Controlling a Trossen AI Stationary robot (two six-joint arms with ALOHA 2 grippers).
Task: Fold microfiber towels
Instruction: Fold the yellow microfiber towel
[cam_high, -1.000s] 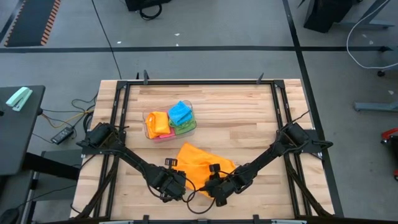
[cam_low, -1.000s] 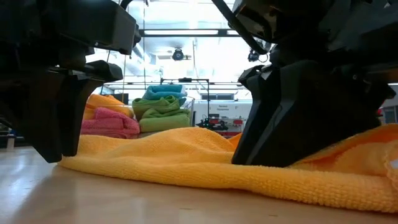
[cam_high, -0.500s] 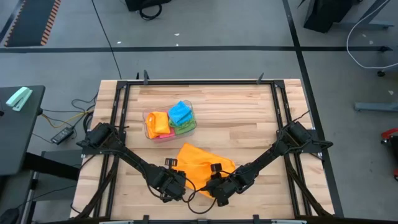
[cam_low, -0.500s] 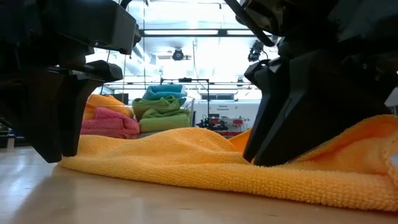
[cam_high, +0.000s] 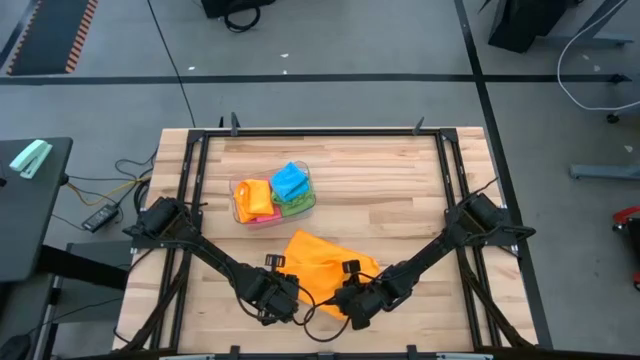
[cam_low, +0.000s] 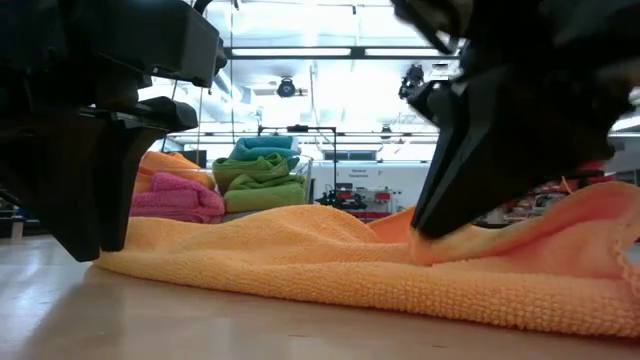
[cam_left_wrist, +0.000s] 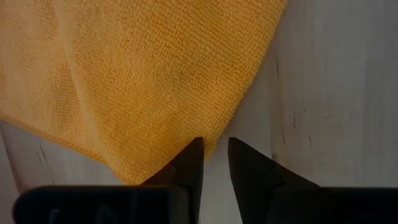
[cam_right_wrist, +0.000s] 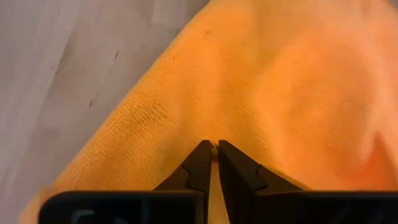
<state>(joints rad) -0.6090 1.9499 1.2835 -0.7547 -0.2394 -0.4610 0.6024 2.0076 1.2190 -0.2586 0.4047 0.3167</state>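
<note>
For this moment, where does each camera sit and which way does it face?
High: overhead, looking straight down on the table, both arms, orange towel, tub.
Low: table height, level across; both grippers loom beside the towel.
Left wrist: past the left gripper at the towel's edge.
Right wrist: past the right gripper, pinching towel.
Shared: every view shows the orange towel.

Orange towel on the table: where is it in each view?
High: orange towel near the front edge, between both grippers.
Low: fills the foreground, right side lifted.
Left wrist: just ahead of the fingers.
Right wrist: fills the frame, pinched by the fingers.
Shared landmark: the wooden table.
</note>
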